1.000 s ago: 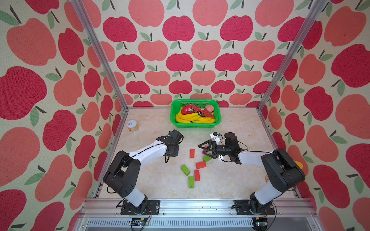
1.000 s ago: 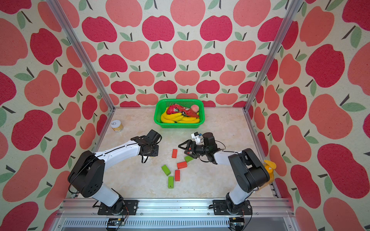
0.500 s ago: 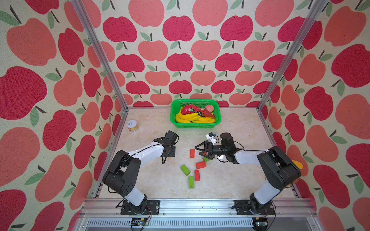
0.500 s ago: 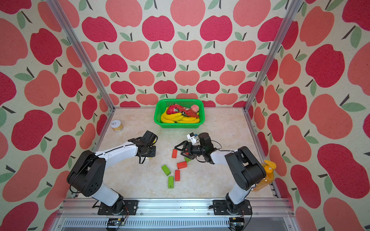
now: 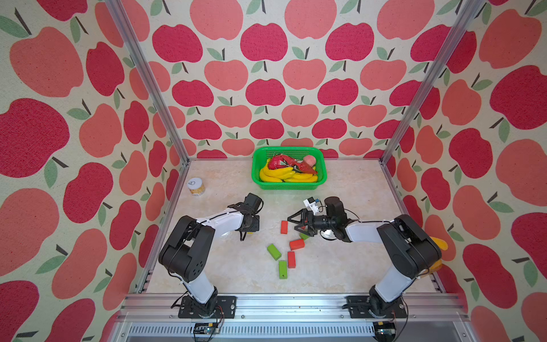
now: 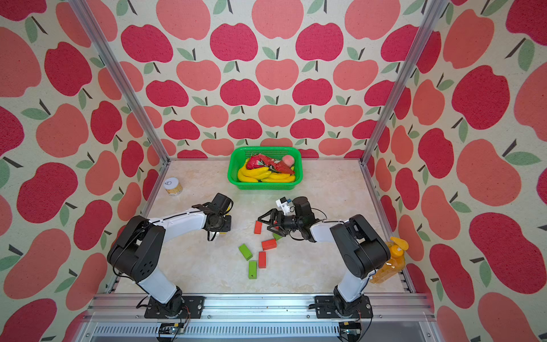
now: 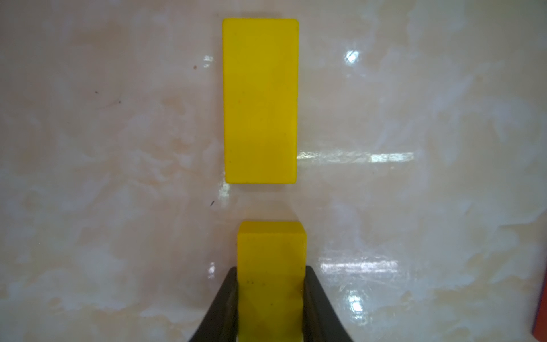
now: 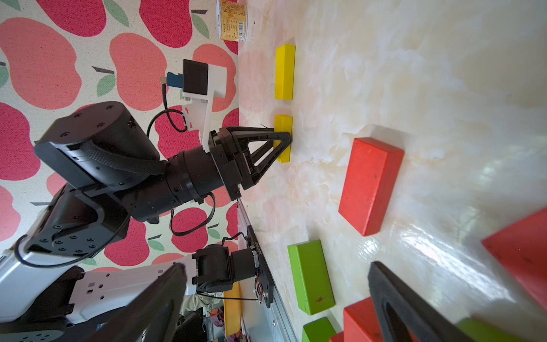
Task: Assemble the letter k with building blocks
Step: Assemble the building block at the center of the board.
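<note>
**Figure. Placing of the second stem piece.** The yellow block (image 7: 260, 100) is laid flat on the table (image 7: 118, 148) and is taken as the landmark. The held block (image 7: 270, 251), also yellow, is gripped across its width by the left gripper (image 8: 282, 139). The fingers (image 7: 222, 311) are closed on its two long sides.

The held block is found just off the yellow block's short end, on the side turned toward the arms' bases. A bare strip of table is seen between the two. Both long axes run in nearly one line, with the held block set very slightly to one side of that line. It is held low at the table, but contact cannot be told.

The coming move is judged to turn on this one relation. A short advance along the shared axis, with a small sideways trim, would be needed for the ends to meet as the upright of the K.

The right gripper (image 5: 293, 225) is spread wide and empty, well apart from the yellow block. It hangs low among the red blocks (image 5: 297, 244) and green blocks (image 5: 274, 252), which are scattered on the yellow block's right-arm side. The left arm is thus much the nearer to the landmark.

In both top views the yellow block is mostly hidden beneath the left arm. A can (image 5: 196, 186) stands beyond the yellow block's far end, well apart.
</note>
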You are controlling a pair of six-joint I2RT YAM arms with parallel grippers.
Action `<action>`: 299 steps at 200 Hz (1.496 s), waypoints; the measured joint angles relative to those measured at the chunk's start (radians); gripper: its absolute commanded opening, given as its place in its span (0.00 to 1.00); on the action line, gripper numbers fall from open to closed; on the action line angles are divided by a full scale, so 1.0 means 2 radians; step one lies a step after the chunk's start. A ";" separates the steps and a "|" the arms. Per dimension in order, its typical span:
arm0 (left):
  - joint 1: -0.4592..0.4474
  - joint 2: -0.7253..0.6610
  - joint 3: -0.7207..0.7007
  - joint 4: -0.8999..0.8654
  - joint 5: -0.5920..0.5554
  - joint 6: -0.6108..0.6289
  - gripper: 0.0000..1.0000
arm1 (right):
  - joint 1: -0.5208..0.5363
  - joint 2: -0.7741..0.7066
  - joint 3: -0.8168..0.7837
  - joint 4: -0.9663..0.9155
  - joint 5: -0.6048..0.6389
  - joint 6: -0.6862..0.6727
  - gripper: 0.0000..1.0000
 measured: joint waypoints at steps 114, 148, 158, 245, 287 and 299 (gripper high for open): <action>0.009 0.024 0.026 0.003 0.000 -0.002 0.15 | 0.000 0.004 0.002 0.000 0.000 0.000 0.99; 0.015 0.024 0.026 0.003 0.000 -0.002 0.18 | 0.000 0.007 0.002 0.000 0.000 0.000 0.99; 0.015 0.024 0.026 0.003 0.000 -0.002 0.22 | 0.000 0.007 0.002 0.000 0.000 0.000 0.99; 0.015 0.026 0.030 -0.002 0.000 -0.002 0.34 | 0.000 0.007 0.002 0.000 0.000 0.000 0.99; 0.015 0.027 0.030 -0.002 0.002 0.000 0.38 | 0.000 0.007 0.002 0.000 0.000 0.000 0.99; 0.015 0.027 0.030 -0.003 0.002 0.000 0.41 | 0.000 0.007 0.002 0.000 0.000 0.000 0.99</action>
